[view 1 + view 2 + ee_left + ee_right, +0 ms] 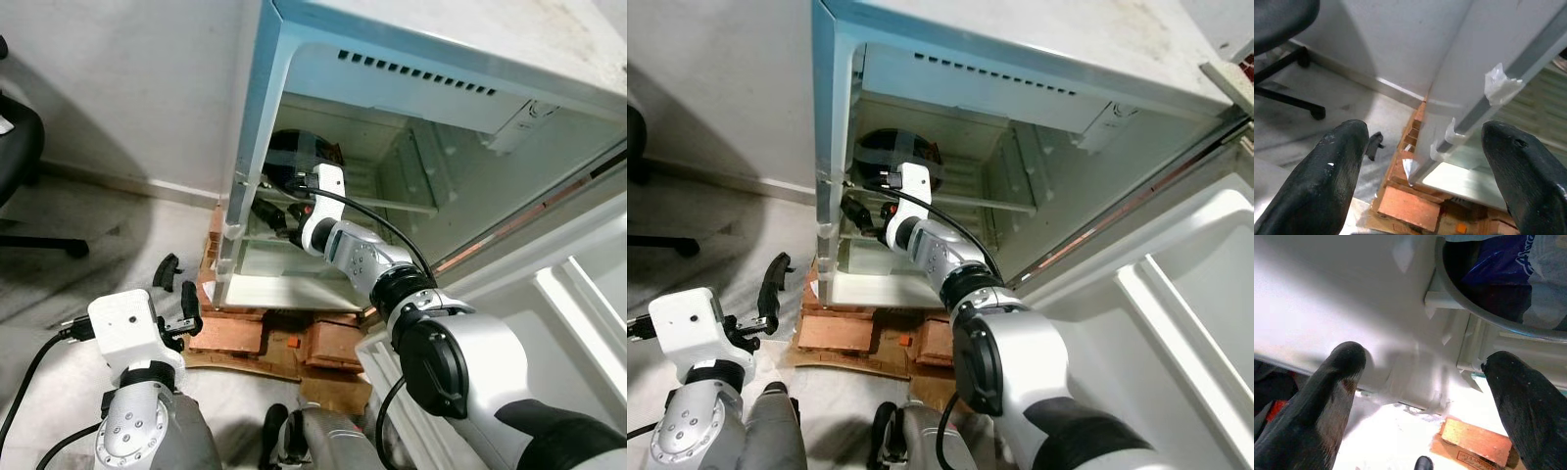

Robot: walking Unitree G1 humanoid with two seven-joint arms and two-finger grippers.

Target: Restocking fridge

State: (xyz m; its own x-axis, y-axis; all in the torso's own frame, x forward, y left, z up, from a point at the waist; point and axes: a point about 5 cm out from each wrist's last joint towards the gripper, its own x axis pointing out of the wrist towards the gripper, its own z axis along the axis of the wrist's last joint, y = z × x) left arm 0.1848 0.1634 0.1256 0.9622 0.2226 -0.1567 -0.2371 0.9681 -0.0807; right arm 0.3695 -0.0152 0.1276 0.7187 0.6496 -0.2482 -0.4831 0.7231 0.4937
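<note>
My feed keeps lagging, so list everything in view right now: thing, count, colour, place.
Small open fridge: one, white, raised on bricks against the wall.
Round dark container: one, black, on the fridge's upper shelf.
Fridge door: one, white, swung open at the right.
Red bricks: several, orange-red, under the fridge on cardboard.
Office chair: one, black, far left on the floor.
Right gripper: open, black fingers, reaching inside the fridge below the container.
Left gripper: open, black fingers, low at the left, outside the fridge.
</note>
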